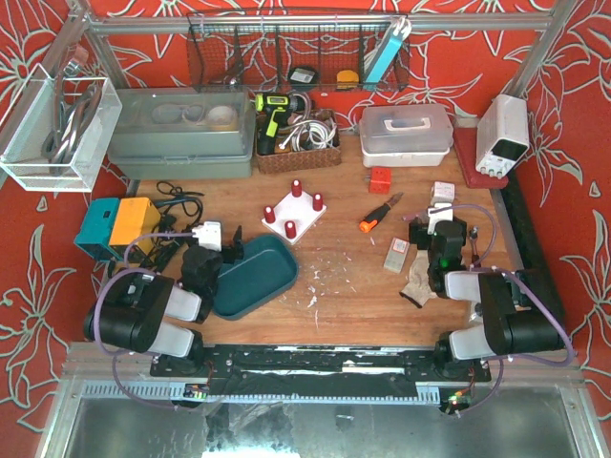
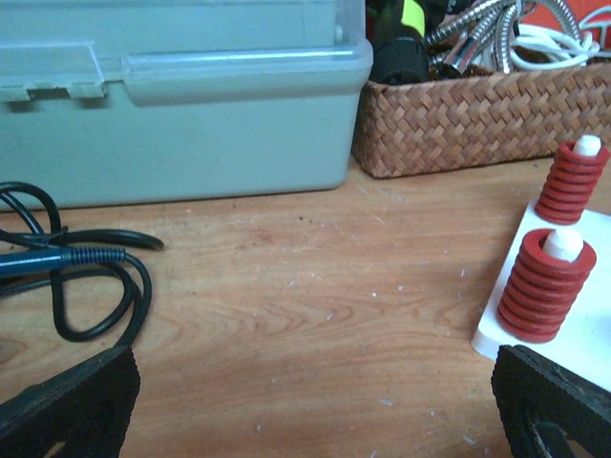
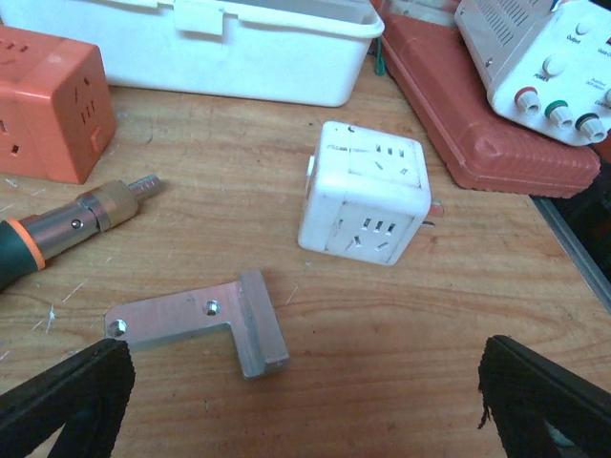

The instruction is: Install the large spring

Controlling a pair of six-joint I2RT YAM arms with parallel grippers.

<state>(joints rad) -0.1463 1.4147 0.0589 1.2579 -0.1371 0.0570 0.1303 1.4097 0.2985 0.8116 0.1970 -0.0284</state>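
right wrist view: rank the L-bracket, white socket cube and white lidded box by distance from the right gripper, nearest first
From the right gripper:
1. aluminium L-bracket: nearest, just ahead, left of centre.
2. white socket cube: farther out, right of centre.
3. white lidded box: farthest, along the top edge.

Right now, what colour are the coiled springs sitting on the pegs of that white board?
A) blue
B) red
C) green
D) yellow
B: the springs slipped over the pegs on the white board are plainly red.
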